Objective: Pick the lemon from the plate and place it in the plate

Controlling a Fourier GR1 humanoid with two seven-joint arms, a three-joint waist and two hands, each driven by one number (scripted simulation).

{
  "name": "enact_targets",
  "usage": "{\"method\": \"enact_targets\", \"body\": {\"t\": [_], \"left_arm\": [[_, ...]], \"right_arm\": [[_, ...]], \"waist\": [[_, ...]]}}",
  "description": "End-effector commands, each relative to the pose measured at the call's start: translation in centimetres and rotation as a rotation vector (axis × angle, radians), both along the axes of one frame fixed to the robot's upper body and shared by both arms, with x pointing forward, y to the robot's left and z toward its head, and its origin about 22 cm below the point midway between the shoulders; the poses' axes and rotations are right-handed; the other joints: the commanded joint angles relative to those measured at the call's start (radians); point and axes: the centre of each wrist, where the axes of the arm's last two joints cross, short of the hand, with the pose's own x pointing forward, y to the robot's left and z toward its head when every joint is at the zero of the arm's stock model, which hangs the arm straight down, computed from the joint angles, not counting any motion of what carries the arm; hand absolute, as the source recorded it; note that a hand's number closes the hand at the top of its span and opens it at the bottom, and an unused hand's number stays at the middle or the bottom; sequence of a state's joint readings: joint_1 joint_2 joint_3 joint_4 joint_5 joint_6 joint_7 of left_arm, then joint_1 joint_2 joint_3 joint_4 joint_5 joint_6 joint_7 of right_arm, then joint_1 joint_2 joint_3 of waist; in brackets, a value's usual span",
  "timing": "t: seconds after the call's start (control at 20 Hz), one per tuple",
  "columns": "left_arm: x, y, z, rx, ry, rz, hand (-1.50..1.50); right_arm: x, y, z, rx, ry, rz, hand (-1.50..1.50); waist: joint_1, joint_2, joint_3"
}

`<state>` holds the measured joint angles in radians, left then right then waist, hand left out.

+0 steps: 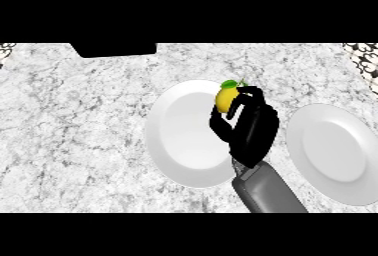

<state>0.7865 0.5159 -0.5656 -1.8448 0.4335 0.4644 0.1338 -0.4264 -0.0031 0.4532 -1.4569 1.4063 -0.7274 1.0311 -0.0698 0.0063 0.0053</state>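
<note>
Two plates on the worktop: left plate [181, 145] near the centre, right plate [332, 155] at the right edge, apart. Right hand [249, 127] over the left plate's right rim, fingers curled round the lemon [226, 98].

One head view looks steeply down on the marble counter [81, 125] from fairly near. The right hand [249, 129] enters from the lower edge, with one plate [177, 145] to its left and another plate [332, 155] to its right.

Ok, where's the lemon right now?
In the head view the lemon sits in the curled fingers of the right hand, at the upper right rim of the left plate; the other plate lies further right.
</note>
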Motion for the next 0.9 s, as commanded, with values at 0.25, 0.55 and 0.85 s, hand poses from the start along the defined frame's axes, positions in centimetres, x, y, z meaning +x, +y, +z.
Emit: {"method": "enact_targets", "body": {"t": [0.25, 0.55, 0.85], "left_arm": [[9.6, 0.5, 2.9, 0.026, -0.440, -0.114, 0.00], [10.3, 0.0, 2.8, 0.019, -0.453, -0.124, 0.00], [10.1, 0.1, 2.7, 0.032, -0.438, -0.098, 0.00]], "right_arm": [[1.4, -1.6, -4.5, 0.094, 0.342, -0.086, -1.50], [1.7, -0.7, -3.9, 0.176, 0.220, 0.025, -1.50], [2.3, -1.3, -1.6, 0.315, -0.001, 0.025, -1.50]], "waist": [[0.027, 0.019, -0.006], [0.039, 0.017, -0.002], [0.013, 0.008, -0.001]]}}
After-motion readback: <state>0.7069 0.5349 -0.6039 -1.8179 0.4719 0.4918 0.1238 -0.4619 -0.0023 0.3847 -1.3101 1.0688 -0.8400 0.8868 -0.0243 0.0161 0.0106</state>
